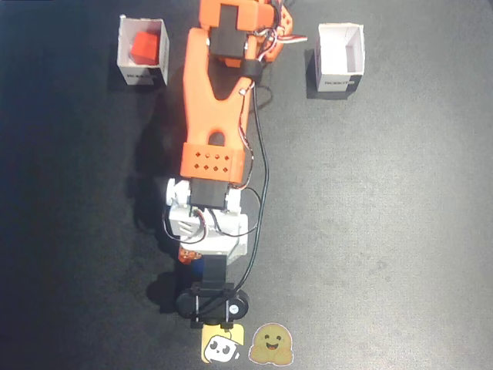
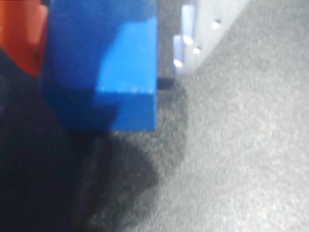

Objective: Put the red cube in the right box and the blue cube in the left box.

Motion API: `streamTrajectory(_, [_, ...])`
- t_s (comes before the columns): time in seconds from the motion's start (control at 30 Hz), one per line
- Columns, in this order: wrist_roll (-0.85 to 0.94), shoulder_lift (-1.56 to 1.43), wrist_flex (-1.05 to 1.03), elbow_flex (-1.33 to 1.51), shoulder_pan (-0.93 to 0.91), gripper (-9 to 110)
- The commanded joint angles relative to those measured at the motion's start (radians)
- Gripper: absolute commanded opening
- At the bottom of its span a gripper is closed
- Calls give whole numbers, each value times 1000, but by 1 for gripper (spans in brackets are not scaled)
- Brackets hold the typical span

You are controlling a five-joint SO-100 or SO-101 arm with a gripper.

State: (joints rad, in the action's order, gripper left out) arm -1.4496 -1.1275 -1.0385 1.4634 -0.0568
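Fixed view puts your red cube [image 1: 144,46] inside the left-hand box [image 1: 143,75]; the right-hand box [image 1: 340,80] holds nothing. Wrist view shows your gripper [image 2: 99,34] clamped on the blue cube [image 2: 113,72], low over the dark table [image 2: 241,159].

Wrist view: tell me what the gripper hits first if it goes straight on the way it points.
The blue cube, already right in front; past it only table, though depth is unclear.

Dark grey speckled bench [image 1: 385,216] fills both views, matte, evenly lit with soft shadows, two cartoon stickers [image 1: 246,344] at the fixed view's bottom edge, no walls visible.
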Motion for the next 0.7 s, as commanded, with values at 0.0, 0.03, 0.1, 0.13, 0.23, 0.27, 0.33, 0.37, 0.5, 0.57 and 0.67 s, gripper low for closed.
streamTrajectory(0.0, [15,0,-9,-61,-12,19])
streamTrajectory(0.03, [15,3,-6,-61,-14,19])
streamTrajectory(0.1, [17,11,-5,-66,-15,18])
streamTrajectory(0.13, [17,14,-3,-66,-17,17])
streamTrajectory(0.23, [20,21,2,-66,-20,13])
streamTrajectory(0.27, [20,23,2,-66,-21,12])
streamTrajectory(0.33, [18,26,2,-66,-23,10])
streamTrajectory(0.37, [18,26,3,-63,-23,9])
streamTrajectory(0.5, [18,18,2,-61,-21,9])
streamTrajectory(0.57, [18,2,-11,-58,-18,9])
streamTrajectory(0.67, [15,-51,-60,-52,-6,10])
